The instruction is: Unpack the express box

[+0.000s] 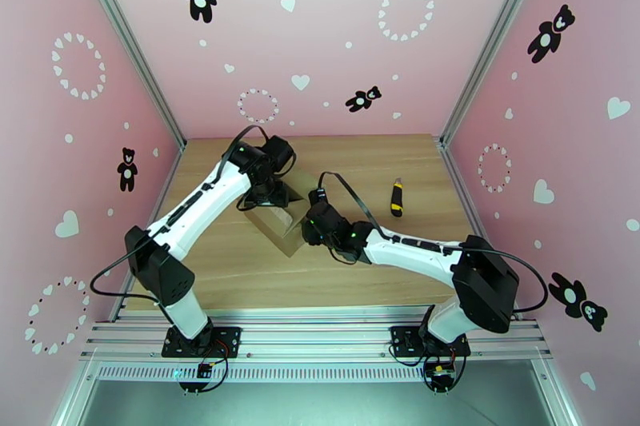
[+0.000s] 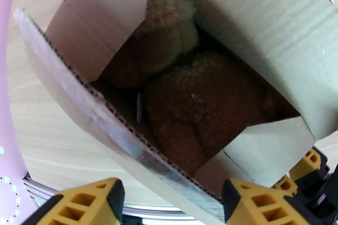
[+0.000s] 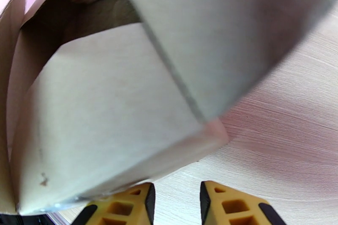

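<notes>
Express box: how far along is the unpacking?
Done: the flaps of the express box stand open, exposing the brown plush toy. In hand: the left gripper hangs open over the opening; the right gripper sits at the box's outer corner, holding nothing. Left: the toy is still inside and must come out.

The top view is bright, with soft shadows on the table [image 1: 240, 284]. Both wrist views bulge at the edges. The box [image 3: 105, 107] blurs in the right one; in the left, its tape [image 2: 139, 154] glares at 7 o'clock and the toy [image 2: 198, 112] lies in shadow.
</notes>
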Controlling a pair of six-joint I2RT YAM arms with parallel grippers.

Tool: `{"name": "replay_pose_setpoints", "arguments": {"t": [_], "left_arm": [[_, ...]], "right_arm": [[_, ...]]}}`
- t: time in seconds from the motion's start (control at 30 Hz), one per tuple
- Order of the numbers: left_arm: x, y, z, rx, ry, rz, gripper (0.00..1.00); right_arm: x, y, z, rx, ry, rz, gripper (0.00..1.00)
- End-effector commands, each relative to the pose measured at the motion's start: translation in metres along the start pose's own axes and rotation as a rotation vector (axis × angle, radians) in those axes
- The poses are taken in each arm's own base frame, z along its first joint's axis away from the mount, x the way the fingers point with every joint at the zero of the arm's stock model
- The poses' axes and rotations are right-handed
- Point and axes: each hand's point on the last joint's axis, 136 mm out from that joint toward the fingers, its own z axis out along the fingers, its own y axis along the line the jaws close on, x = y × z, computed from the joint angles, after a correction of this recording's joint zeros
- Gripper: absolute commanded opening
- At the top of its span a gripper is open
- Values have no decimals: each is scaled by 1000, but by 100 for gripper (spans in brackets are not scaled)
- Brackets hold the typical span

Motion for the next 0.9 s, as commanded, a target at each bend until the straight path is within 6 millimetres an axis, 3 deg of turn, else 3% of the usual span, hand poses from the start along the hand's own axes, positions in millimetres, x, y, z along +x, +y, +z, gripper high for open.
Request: {"name": "replay_pose_setpoints", "arguments": {"t": [0.0,0.6,0.87], "left_arm": [[12,11,-15,8,-3,-24,67],[55,27,-24,74,30,-82,67],[62,26,-28,120,23,-93,67]], "right_arm": [[-11,5,2,-2,-13,14,34],[-19,4,11,16,2,60,35],[-27,7,23,3,3,99,35]]}}
